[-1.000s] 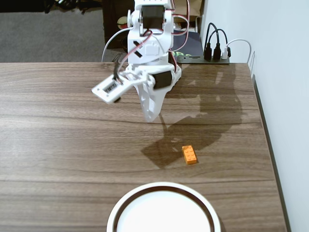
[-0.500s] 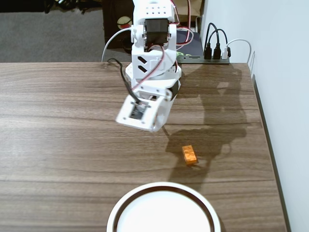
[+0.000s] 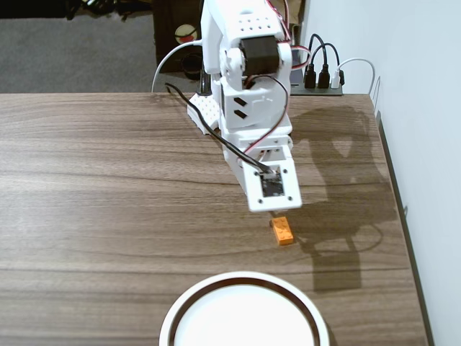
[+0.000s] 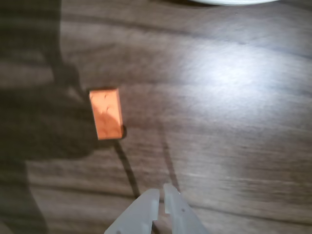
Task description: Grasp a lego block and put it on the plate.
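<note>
since swinging to its left, gripper (image 4: 161, 195) hovers over lego block (image 3: 282, 231).

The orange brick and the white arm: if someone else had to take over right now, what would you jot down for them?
Gripper: fingertips together, holding nothing, above bare table.
Lego block: lying flat on the wooden table, untouched; in the wrist view it sits up and to the left of the fingertips, not between them.
Plate: at the near table edge in the fixed view, nothing seen on it.
Done: arm positioned over the block area.
Left: open the jaws, line up on the block, grasp it, carry it to the plate, release.
</note>
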Controlling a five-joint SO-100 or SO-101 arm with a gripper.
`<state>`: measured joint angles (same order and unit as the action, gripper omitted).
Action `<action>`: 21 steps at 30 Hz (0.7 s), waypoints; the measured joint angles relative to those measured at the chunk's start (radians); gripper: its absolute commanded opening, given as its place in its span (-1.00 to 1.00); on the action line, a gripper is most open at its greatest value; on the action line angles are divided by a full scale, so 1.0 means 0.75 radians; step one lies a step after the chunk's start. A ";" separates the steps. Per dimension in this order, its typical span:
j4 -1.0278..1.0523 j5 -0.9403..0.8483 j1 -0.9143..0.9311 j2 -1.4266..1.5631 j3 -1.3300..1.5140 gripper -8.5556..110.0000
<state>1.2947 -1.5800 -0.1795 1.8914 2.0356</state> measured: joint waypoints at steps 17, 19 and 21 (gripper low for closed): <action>0.006 -0.168 -0.006 -0.229 -0.090 -0.42; -0.029 -0.168 -0.014 -0.247 -0.094 -0.42; -0.074 -0.149 -0.018 -0.270 -0.096 -0.42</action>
<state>1.2395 -1.6920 -0.1933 1.6889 1.9635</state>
